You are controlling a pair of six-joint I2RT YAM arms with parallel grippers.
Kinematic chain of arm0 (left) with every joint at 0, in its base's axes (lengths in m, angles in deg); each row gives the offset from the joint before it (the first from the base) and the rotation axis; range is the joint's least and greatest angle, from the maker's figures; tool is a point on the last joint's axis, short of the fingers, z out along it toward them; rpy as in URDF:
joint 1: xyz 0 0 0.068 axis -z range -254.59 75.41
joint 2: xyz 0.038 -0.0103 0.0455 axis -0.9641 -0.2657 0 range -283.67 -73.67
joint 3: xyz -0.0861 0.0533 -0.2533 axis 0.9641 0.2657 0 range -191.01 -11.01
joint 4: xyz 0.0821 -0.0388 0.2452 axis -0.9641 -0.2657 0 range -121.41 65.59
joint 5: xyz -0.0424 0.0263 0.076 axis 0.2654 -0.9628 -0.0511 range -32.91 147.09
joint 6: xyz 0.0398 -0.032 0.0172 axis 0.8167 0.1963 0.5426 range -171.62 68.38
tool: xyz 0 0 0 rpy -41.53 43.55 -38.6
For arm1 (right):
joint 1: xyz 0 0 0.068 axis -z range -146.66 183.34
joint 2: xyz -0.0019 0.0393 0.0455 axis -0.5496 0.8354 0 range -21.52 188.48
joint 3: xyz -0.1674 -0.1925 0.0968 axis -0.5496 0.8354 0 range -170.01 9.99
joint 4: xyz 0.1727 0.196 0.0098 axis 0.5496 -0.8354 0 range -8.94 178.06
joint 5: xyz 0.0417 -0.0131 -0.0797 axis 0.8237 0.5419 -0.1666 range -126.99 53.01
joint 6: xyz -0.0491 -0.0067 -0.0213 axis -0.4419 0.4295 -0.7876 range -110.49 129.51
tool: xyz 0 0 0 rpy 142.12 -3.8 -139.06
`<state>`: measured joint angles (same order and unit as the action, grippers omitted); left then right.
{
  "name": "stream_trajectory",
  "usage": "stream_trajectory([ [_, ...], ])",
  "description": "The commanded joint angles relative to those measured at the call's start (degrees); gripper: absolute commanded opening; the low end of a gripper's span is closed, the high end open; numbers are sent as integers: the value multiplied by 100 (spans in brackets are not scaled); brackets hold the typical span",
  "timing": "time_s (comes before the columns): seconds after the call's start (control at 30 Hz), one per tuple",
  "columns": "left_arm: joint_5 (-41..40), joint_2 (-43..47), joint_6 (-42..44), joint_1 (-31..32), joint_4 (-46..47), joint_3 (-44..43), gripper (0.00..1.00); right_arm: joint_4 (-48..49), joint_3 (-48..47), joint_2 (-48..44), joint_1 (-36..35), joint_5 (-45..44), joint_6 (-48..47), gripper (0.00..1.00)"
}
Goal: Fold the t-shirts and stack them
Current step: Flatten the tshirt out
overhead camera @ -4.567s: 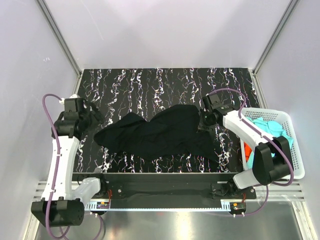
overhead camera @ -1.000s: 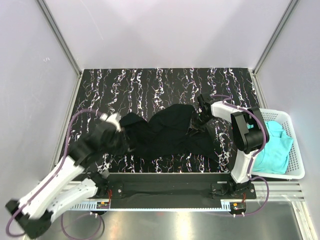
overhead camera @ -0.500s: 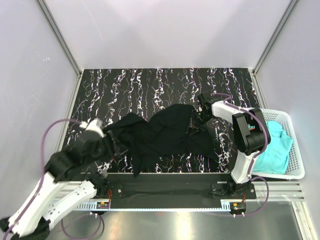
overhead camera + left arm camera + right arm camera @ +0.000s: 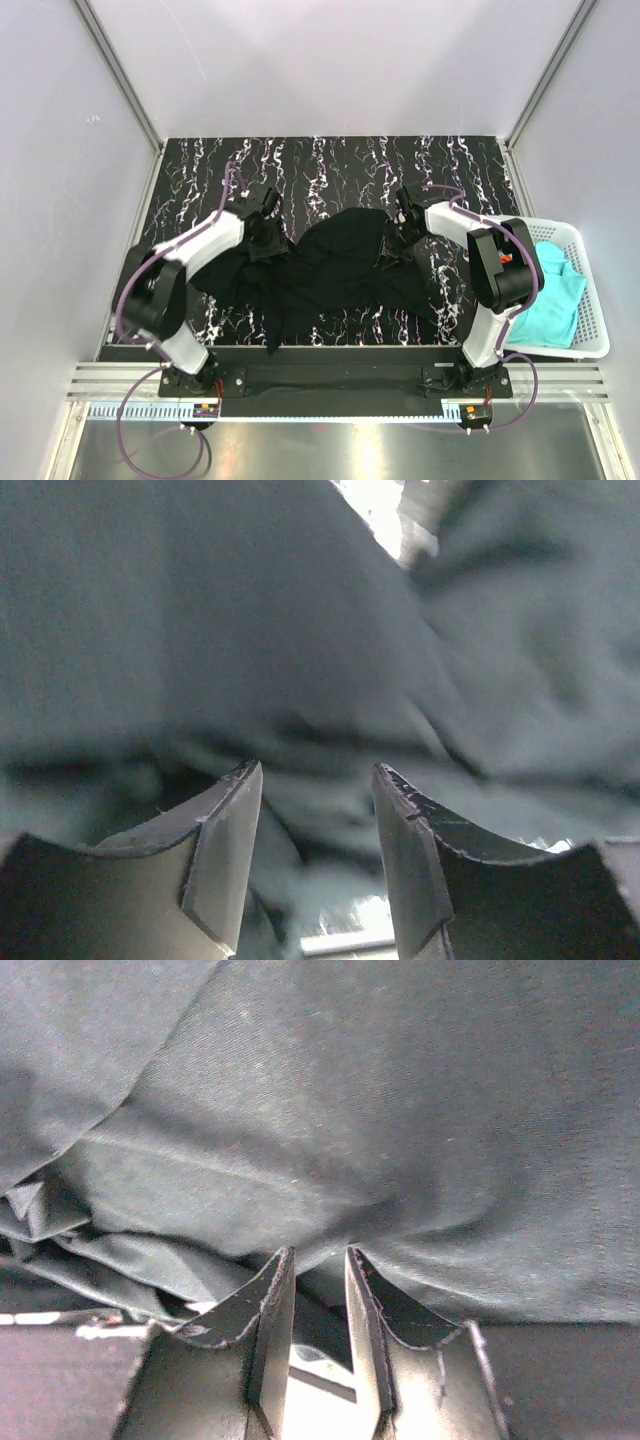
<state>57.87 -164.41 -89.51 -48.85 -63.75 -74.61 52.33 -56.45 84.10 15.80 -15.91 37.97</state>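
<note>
A large black t-shirt [image 4: 330, 265] lies crumpled across the middle of the table. My left gripper [image 4: 262, 228] is at its far left part. In the left wrist view that gripper [image 4: 315, 770] is open, its fingers apart just above the dark cloth [image 4: 250, 630], with nothing held. My right gripper [image 4: 392, 245] sits at the shirt's right edge. In the right wrist view the right gripper [image 4: 318, 1252] is slightly open, with black cloth [image 4: 380, 1110] just beyond its tips. A turquoise t-shirt [image 4: 550, 290] lies in the basket.
A white lattice basket [image 4: 598, 300] stands off the table's right edge. The table top [image 4: 300, 165] is black with white marbling. Grey walls close in the left, the back and the right. A narrow flap of the shirt [image 4: 272, 335] reaches toward the front edge.
My left arm swung from the shirt's near-left side up to its far-left part, and its jaws opened. A flap of shirt now trails toward the front edge. The right gripper stayed put.
</note>
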Motion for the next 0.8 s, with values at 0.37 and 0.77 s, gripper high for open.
stream_trajectory([
  [0.37, 476, -2938, 1011, -683, 391, -2129, 52, 48, -721, 853, 23, -1149, 71, 32],
  [0.77, 28, -3619, 1784, -746, -338, -5129, 66, -944, -2382, 1462, 172, -1703, -289, 33],
])
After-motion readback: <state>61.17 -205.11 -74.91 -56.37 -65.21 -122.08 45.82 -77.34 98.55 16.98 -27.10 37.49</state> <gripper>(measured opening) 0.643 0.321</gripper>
